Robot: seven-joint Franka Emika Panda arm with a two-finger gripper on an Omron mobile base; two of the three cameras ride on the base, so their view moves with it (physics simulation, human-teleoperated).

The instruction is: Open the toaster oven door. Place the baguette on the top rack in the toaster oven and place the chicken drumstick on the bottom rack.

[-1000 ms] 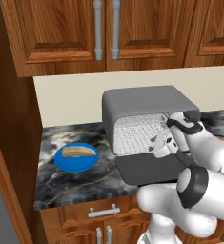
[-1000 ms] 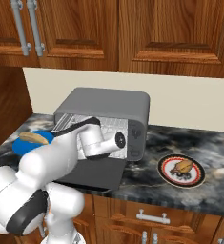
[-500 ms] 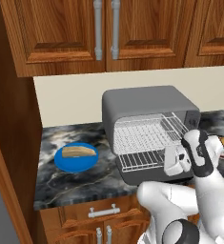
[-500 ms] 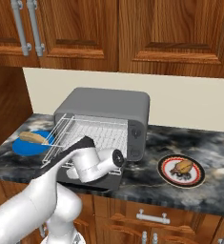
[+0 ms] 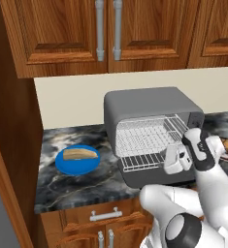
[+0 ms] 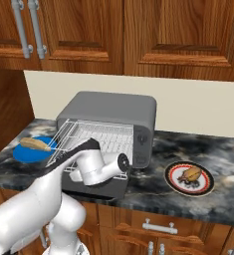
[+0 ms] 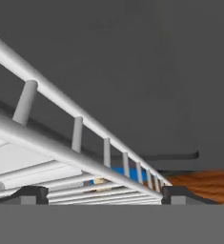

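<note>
The toaster oven [image 5: 152, 104] stands on the counter with its door [image 5: 154, 180] folded down flat. The top rack [image 5: 147, 127] and the bottom rack [image 5: 140, 161] both show in the opening, and the bottom one sticks out over the door. My gripper [image 5: 168, 162] sits at that rack's front right corner. In the hand view the gripper [image 7: 104, 195] is open, with its fingertips [image 7: 35, 194] wide apart and rack wires running between and above them. The baguette [image 5: 80, 154] lies on a blue plate [image 5: 67, 167] to the left. The chicken drumstick [image 6: 190, 174] rests on a red-rimmed plate [image 6: 174, 183] to the right.
Wooden wall cabinets [image 5: 105, 34] hang above the oven. The marble counter [image 5: 81, 186] ends at a wooden side wall on the left. Drawers with metal handles [image 6: 161, 228] lie below the counter's front edge.
The hand has drawn back from inside the oven toward the counter's front, and a rack has slid out with it. The jaws now stand wider.
</note>
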